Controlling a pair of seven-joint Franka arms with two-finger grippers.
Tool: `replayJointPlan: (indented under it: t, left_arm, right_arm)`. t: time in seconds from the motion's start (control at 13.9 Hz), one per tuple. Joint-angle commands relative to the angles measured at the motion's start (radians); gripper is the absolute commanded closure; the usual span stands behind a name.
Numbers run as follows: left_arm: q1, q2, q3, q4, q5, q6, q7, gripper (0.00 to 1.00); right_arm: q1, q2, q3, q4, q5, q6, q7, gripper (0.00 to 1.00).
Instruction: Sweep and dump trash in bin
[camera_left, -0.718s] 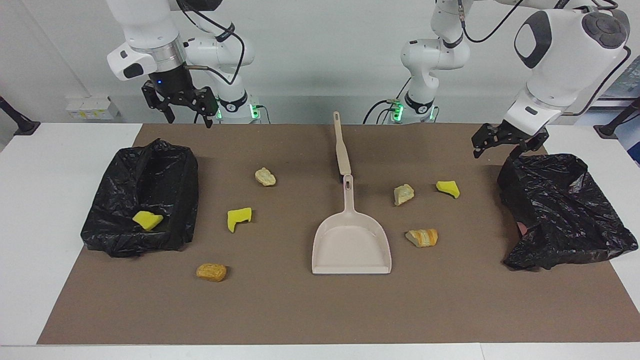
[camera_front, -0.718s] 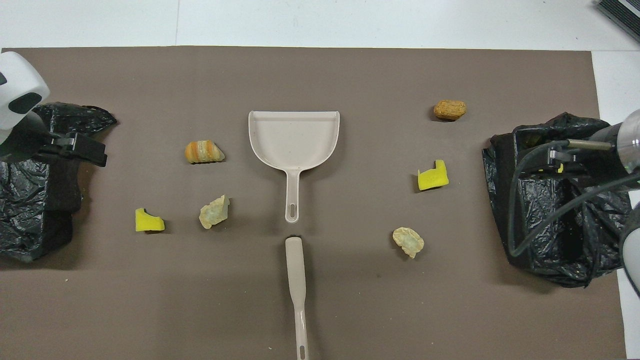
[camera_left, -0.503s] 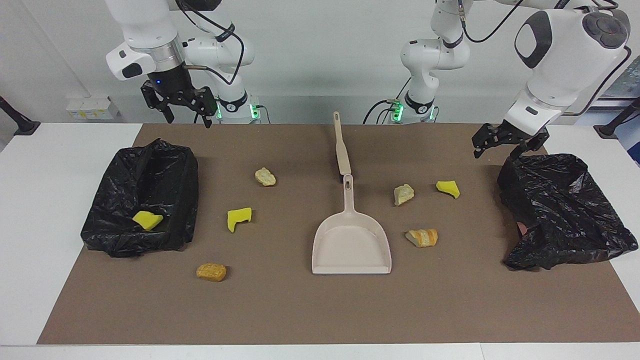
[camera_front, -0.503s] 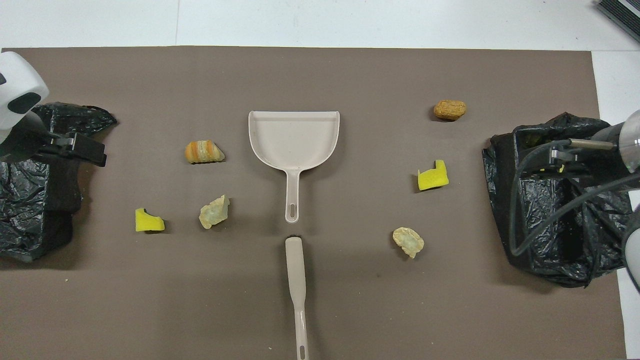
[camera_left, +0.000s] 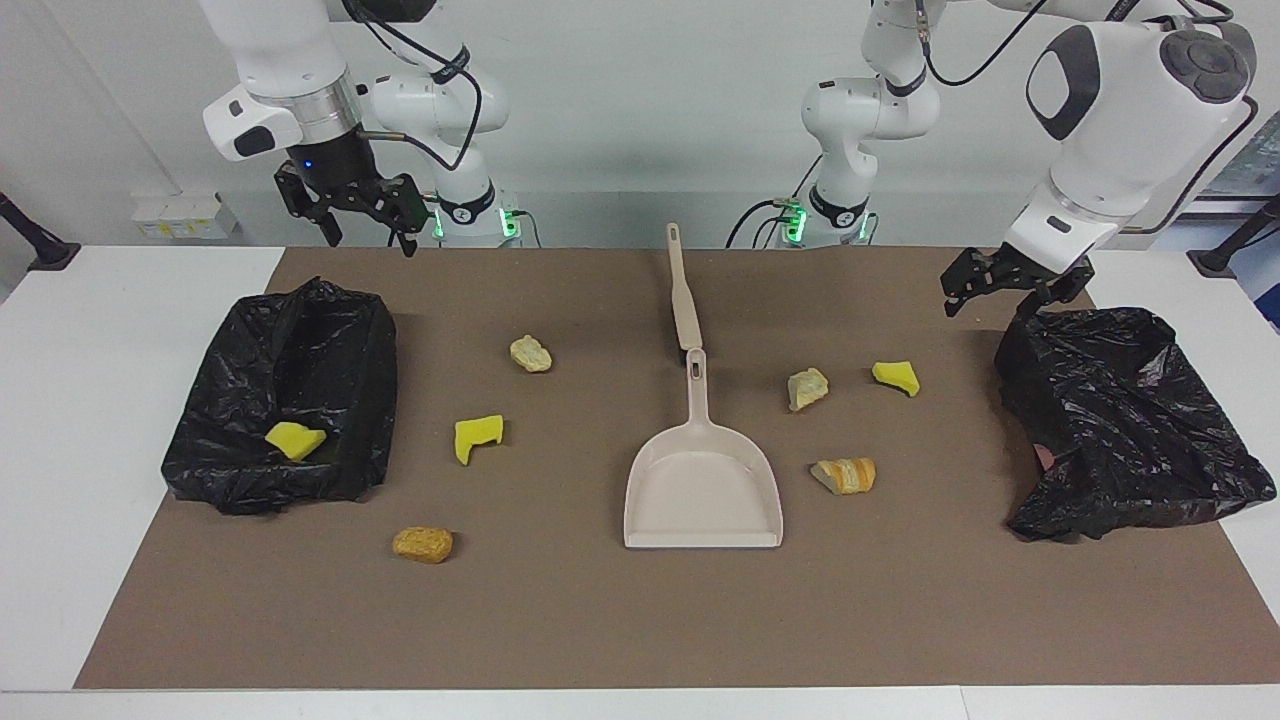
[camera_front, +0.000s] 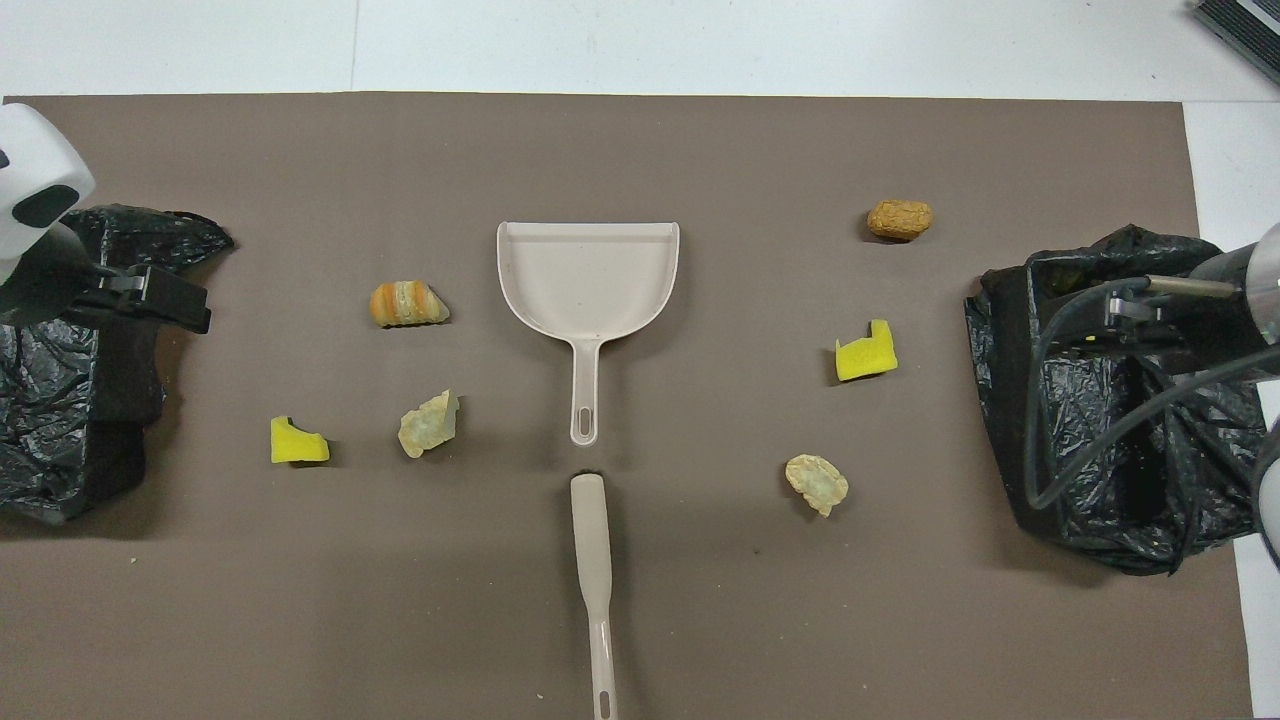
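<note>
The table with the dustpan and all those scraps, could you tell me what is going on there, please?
Nothing is being handled. The left gripper hangs open above the bin bag at its end of the table; the right gripper hangs open above the other bin bag, which holds one yellow sponge chunk. The dustpan and brush lie untouched mid-table, with six scraps loose on the brown mat.
</note>
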Motion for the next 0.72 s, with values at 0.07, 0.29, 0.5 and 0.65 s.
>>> replayJointPlan:
  t: [0.07, 0.29, 0.5, 0.65]
  left_arm:
    - [-0.013, -0.095, -0.001, -0.177, -0.06, 0.105, 0.015, 0.0]
    - [-0.097, -0.163, -0.001, -0.329, -0.082, 0.213, 0.014, 0.0]
    - [-0.185, -0.181, 0.0, -0.43, -0.088, 0.287, 0.012, 0.0]
    - [-0.223, -0.189, -0.001, -0.517, -0.088, 0.367, 0.0, 0.0]
  right_arm:
    - [0.005, 0.001, 0.001, -0.011, 0.029, 0.016, -0.028, 0.0]
    - [0.011, 0.036, 0.012, -0.024, 0.029, 0.077, -0.026, 0.0]
    - [0.075, 0.084, 0.012, -0.027, 0.029, 0.134, -0.002, 0.0]
    - [0.12, 0.119, 0.012, -0.026, 0.027, 0.173, 0.032, 0.0]
